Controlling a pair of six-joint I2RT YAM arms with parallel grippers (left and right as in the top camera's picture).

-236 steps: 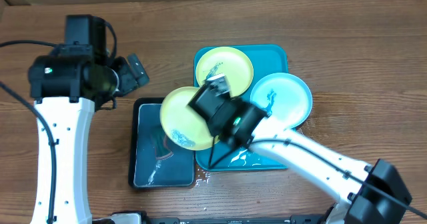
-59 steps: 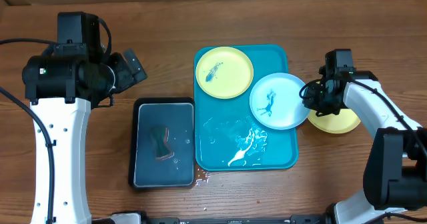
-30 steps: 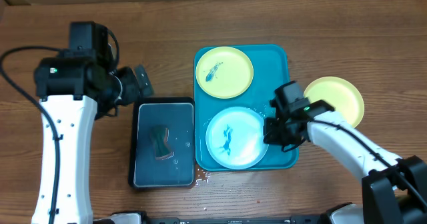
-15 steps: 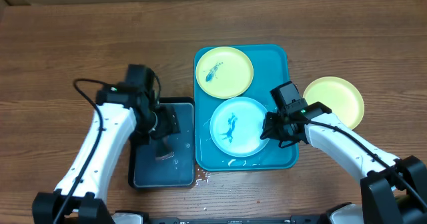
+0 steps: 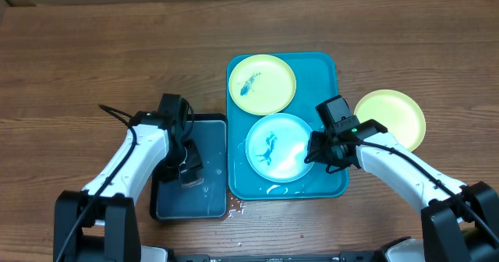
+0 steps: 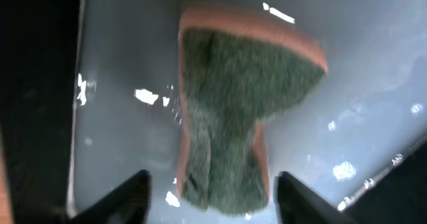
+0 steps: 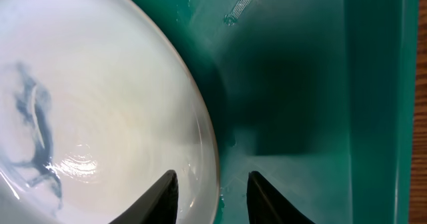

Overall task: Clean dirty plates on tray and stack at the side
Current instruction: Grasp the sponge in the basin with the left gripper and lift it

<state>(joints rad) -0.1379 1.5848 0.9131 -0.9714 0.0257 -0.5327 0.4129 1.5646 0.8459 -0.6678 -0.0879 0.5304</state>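
Note:
The turquoise tray [image 5: 340, 98] holds a yellow-green plate [image 5: 262, 84] with a dark blue smear at the back. A pale blue plate [image 5: 277, 147], also smeared, lies in front of it. My right gripper [image 5: 316, 154] is opening at this plate's right rim, one finger inside the rim and one outside it [image 7: 212, 187]. A second yellow-green plate [image 5: 391, 119] lies on the wooden table to the right of the tray, with no smear visible. My left gripper [image 5: 187, 168] is open and low, its fingers on either side of a green sponge [image 6: 233, 111].
The sponge lies in a wet black tray [image 5: 168, 203], left of the turquoise tray. Water drops lie on the turquoise tray floor [image 5: 281, 190] and at the seam between the two trays.
My left arm has come down into the black tray and now straddles the sponge. My right gripper pulled the pale blue plate to the tray's middle, then began to open.

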